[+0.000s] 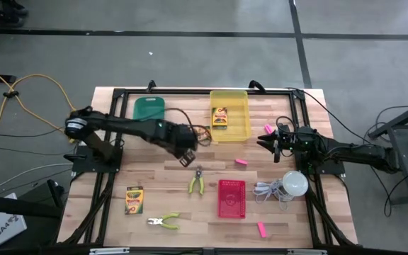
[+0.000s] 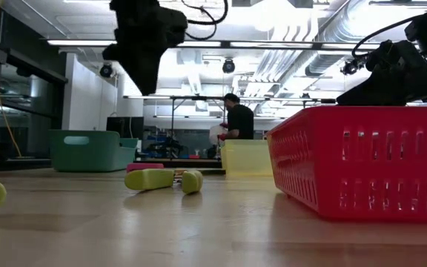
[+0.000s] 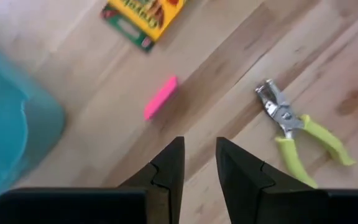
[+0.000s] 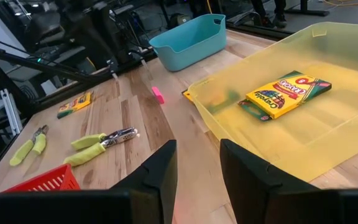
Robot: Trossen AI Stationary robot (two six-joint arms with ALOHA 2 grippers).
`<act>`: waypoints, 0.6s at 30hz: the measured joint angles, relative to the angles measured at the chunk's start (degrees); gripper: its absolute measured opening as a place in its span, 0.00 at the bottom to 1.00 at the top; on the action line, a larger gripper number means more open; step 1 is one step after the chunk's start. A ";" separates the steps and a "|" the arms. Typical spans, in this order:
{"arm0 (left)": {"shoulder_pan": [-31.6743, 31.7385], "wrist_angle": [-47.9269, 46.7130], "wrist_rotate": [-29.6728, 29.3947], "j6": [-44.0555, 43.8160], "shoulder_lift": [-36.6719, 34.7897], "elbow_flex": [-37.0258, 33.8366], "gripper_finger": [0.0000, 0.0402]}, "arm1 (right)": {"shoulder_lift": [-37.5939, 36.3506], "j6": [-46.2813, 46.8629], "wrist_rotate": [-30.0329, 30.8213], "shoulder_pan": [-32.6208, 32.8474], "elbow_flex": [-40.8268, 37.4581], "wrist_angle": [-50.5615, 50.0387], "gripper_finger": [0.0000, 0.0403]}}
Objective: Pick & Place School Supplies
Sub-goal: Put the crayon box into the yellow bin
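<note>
My left gripper [image 1: 188, 161] [image 3: 199, 163] hangs open above the table's middle, pointing steeply down, with nothing between its fingers. Below it in the left wrist view lie a pink eraser [image 3: 160, 98] and a crayon box [image 3: 145, 15], both flat on the wood. Another crayon box [image 1: 220, 117] lies in the yellow bin [image 1: 243, 127], and a third [image 1: 134, 200] lies near the front left. More pink erasers lie at the middle [image 1: 241, 161], by the bin [image 1: 268, 129] and at the front [image 1: 261, 229]. My right gripper [image 1: 263, 144] [image 4: 197, 168] waits open at the right, beside the yellow bin.
A green bin [image 1: 149, 108] stands at the far left, a red basket [image 1: 231, 209] at the front middle. Two green-handled pliers [image 1: 196, 182] [image 1: 163, 222] lie on the wood. A white bulb with its cord [image 1: 295, 184] sits at the right. A person [image 2: 236, 119] stands far behind the table.
</note>
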 joint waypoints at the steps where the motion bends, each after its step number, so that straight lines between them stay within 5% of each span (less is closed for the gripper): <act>1: 0.96 0.75 0.73 1.94 -1.20 -1.17 0.21 | 0.02 0.00 0.01 0.01 0.00 0.00 0.27; 7: 4.69 3.90 7.31 8.70 -12.28 -11.94 0.21 | 0.02 0.00 0.02 0.01 0.00 0.00 0.27; 18: 2.40 3.39 17.53 6.09 -29.25 -26.13 0.21 | 0.00 0.00 0.02 0.00 0.00 0.00 0.27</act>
